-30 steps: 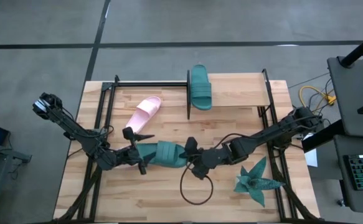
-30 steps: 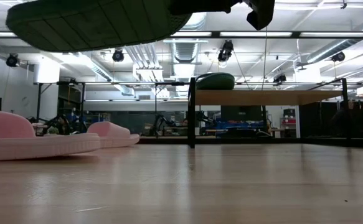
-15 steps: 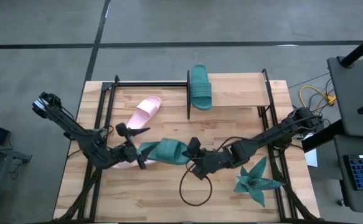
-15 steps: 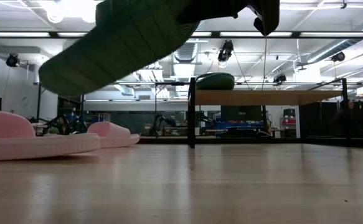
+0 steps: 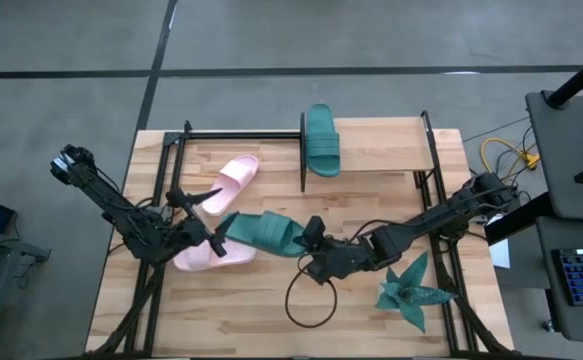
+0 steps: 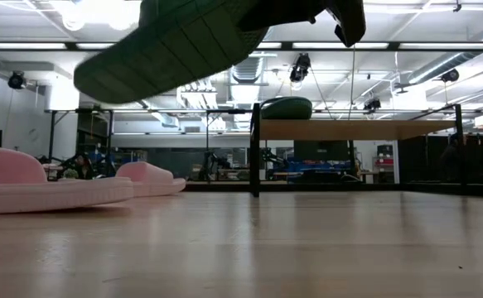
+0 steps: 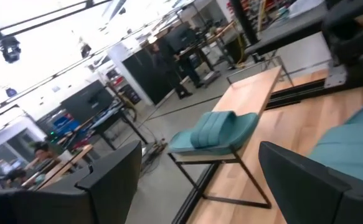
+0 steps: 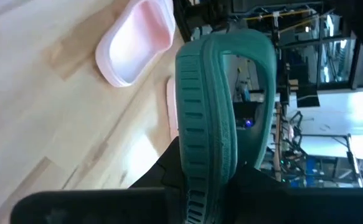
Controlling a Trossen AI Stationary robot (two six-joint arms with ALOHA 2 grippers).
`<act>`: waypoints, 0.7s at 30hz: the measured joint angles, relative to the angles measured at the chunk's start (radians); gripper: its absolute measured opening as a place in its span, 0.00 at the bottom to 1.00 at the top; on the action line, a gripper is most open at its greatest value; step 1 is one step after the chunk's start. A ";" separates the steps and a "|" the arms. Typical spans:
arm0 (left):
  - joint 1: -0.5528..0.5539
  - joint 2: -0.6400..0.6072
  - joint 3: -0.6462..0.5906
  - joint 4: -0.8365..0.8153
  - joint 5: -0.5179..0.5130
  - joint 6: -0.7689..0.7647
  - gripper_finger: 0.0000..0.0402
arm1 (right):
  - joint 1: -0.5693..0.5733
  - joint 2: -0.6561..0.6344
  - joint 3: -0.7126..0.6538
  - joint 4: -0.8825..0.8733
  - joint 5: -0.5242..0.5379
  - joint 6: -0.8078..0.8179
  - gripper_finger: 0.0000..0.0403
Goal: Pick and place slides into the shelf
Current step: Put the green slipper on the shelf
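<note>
My right gripper (image 5: 309,243) is shut on a teal slide (image 5: 259,231) held above the table's middle; the low view shows its ribbed sole (image 6: 183,37) overhead. My left gripper (image 5: 207,216) stands open just left of that slide's free end, holding nothing. A second teal slide (image 5: 321,140) lies sole down on the shelf (image 5: 381,155), at its left end. One pink slide (image 5: 233,180) lies on the table near the shelf. Another pink slide (image 5: 203,257) lies partly under the left gripper. My right gripper pinches the teal slide's sole at its right-hand end (image 8: 197,168) between its two fingers. It comes from the table's right, slanting a little downward, along the slide's length. The slide is lifted clear of the table, sole down and tilted, with its strap (image 8: 256,68) arching upward.
A teal spiky plant (image 5: 411,290) sits at the near right and a dark cable loop (image 5: 306,300) lies near the front. Black metal uprights (image 5: 303,150) frame the shelf. Bare board lies right of the slide on the shelf.
My left gripper, open throughout, has risen and drawn back toward the table's far left, turning as it went. The held teal slide has swung its free left end toward the far edge and tipped, with the right gripper's wrist turning in place. The nearer pink slide now shows more.
</note>
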 joint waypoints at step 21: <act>-0.009 0.044 -0.024 -0.005 -0.002 -0.002 0.76 | 0.003 -0.003 0.015 0.098 0.337 -0.037 0.07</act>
